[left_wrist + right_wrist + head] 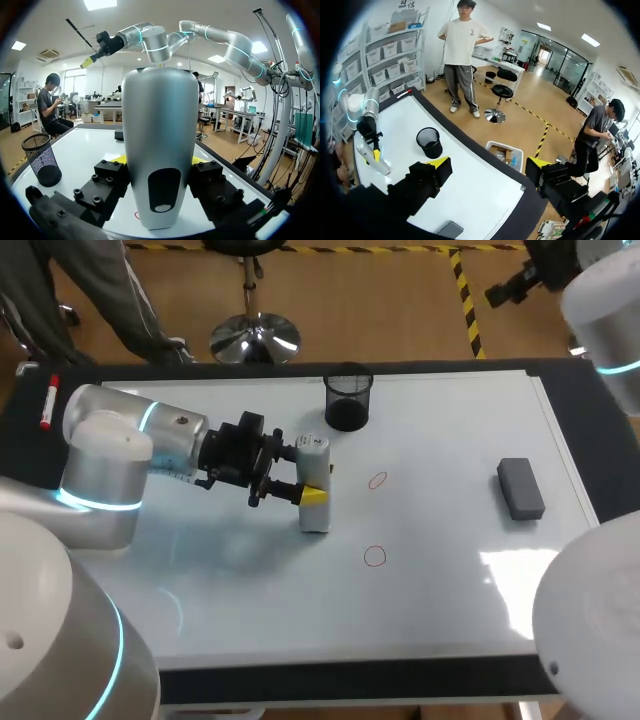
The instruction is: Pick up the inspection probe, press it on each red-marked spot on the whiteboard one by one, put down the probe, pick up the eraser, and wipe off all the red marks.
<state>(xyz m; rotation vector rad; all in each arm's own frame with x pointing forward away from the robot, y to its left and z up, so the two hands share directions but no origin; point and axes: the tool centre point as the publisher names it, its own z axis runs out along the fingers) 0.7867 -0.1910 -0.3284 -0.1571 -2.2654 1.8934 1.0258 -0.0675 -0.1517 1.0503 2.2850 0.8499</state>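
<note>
whiteboard [450,590] covers the table top. on its left half the inspection probe [316,510] stands upright, clamped from two sides between the yellow-tipped fingers of the left gripper [309,476], whose arm comes in level from the left. right of the probe, apart from it, are the far red circle [377,480] and the near red circle [374,556]. the grey eraser [520,488] lies well to the right. a black mesh cup [348,400] stands near the far edge. the right gripper [489,167] hangs high over the board's right end, fingers wide apart.

Head view overhead, down on whiteboard [450,580]. Left wrist tight on probe [160,145]. Right wrist high, distant. All share cup [348,400].
</note>
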